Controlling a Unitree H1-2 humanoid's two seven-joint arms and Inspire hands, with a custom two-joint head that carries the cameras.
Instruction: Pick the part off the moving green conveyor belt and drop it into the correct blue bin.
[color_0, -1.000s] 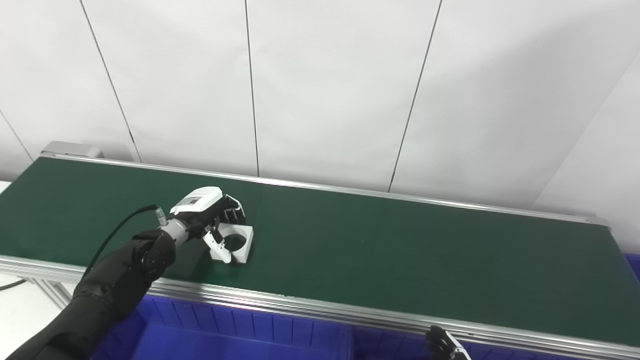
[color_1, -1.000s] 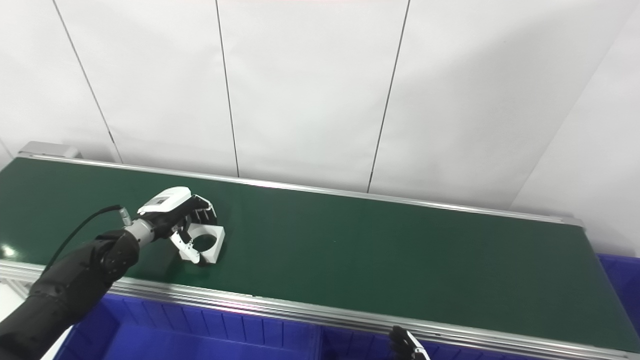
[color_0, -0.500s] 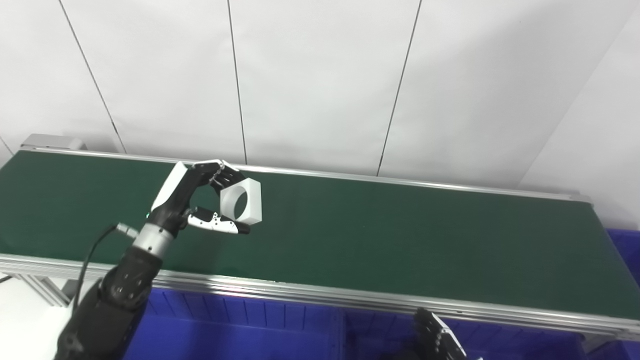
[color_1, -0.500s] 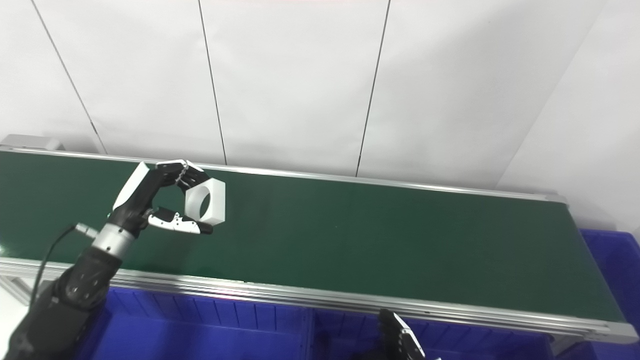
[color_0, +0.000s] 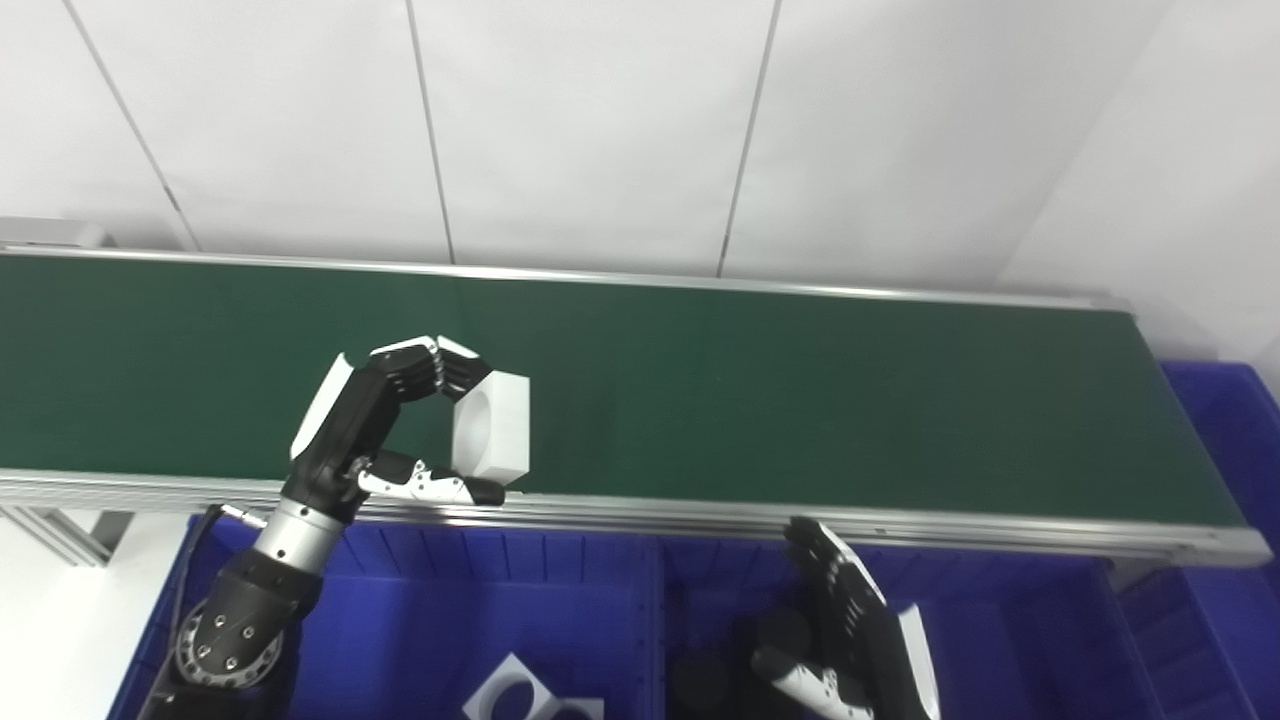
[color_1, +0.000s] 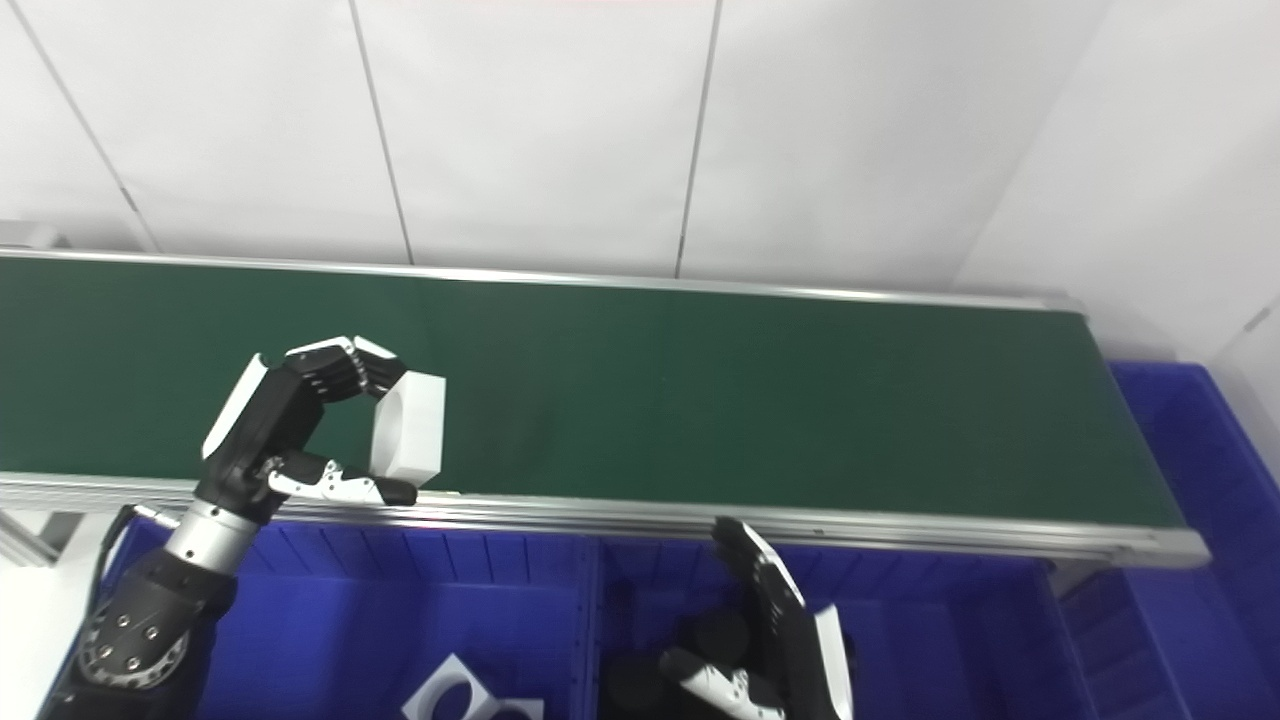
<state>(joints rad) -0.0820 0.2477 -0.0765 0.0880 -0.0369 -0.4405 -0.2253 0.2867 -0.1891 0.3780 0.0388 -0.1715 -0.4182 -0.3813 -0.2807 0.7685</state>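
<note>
Right hand: the right hand is hanging low over the blue bins at the near edge, fingers spread and straight, thumb out to the side, holding nothing.
Bin under right hand: the middle bin is showing dark round pieces on its floor just left of the hand (too dim to identify further).
Left bin: the left bin is sitting below the near rail; two white blocks with round holes are lying on its floor at the bottom edge of the frame, partly cut off.
Left hand: the left hand is reaching up from the lower left and pinching the white part, fingers curling over its top corner and thumb pressing under its bottom edge.
Part: the white part is standing on edge with its round bore facing the palm, clear of the belt surface and hanging just above the near rail.
Belt: the green belt is running across the frame behind the hand (no other pieces visible on it).
Far right: another blue bin is sitting past the belt's right end.
Background: a white panelled wall is standing behind the far rail.
</note>
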